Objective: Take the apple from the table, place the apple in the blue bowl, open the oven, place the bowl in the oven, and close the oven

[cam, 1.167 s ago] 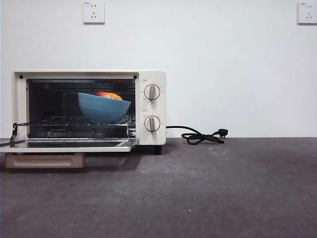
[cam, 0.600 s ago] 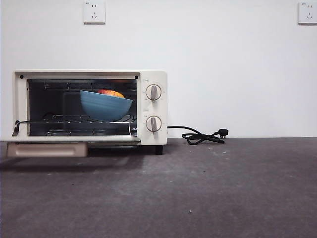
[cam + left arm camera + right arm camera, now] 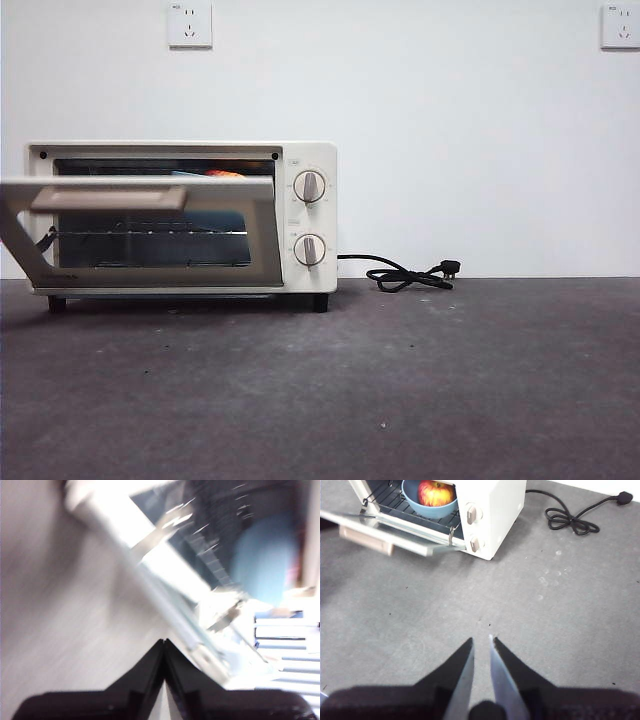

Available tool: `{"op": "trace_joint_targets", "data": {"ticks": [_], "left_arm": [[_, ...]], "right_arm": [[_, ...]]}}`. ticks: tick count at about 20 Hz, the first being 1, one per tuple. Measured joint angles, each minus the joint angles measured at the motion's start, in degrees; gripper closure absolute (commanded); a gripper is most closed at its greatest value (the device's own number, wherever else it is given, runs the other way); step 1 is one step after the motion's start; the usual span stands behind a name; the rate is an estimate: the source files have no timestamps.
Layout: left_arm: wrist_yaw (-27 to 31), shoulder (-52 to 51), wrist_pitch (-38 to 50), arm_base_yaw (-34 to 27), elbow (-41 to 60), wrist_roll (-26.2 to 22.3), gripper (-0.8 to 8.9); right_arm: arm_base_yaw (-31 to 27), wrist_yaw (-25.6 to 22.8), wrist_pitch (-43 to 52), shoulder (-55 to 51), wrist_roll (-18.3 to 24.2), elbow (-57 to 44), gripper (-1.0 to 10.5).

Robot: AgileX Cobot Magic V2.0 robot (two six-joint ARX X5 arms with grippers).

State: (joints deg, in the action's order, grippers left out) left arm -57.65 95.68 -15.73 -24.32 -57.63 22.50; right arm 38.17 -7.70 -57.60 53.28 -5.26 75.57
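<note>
Dark grey table (image 3: 545, 605): oven (image 3: 180, 215) ahead of right gripper (image 3: 481, 645), door half raised for closing. Blue bowl (image 3: 427, 507) on rack inside, cradling apple (image 3: 435, 492). Left gripper (image 3: 164, 647) pressed together near door; right gripper narrowly parted, empty, waiting.

Your front camera sits low, level with the table (image 3: 420, 390), facing the oven (image 3: 180, 215) head-on against the wall. Your right wrist camera looks down from well back over the table, catching the oven (image 3: 485, 515) at an angle. Your left wrist camera is close on the oven door (image 3: 165, 580), blurred. All three share the oven
</note>
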Motion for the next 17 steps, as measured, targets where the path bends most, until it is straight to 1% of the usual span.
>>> {"op": "trace_joint_targets", "data": {"ticks": [4,6,9,14,16,17], "left_arm": [[-0.22,0.0,-0.02,1.38,-8.11,2.69,8.22],[-0.24,0.0,-0.02,2.54,-12.02,3.74,8.22],[-0.39,0.0,0.0,4.63,-16.81,4.59,8.22],[-0.55,-0.15,-1.14,8.2,-20.04,4.72,8.22],[-0.57,-0.79,-4.48,9.7,-20.04,4.31,8.22],[-0.55,-1.64,-6.97,10.51,-20.04,3.17,8.22]], "right_arm": [[0.0,0.02,-1.16,-0.17,-0.15,-0.07,8.9],[0.0,0.0,-1.11,-0.17,-0.15,-0.07,9.6],[0.0,0.0,-1.05,-0.17,-0.15,-0.24,9.6],[0.0,0.02,-0.68,-0.17,-0.13,-0.26,9.6],[0.0,0.0,-0.72,-0.15,-0.15,-0.26,9.4],[0.0,0.0,-0.87,-0.09,-0.15,-0.26,9.4]]}}
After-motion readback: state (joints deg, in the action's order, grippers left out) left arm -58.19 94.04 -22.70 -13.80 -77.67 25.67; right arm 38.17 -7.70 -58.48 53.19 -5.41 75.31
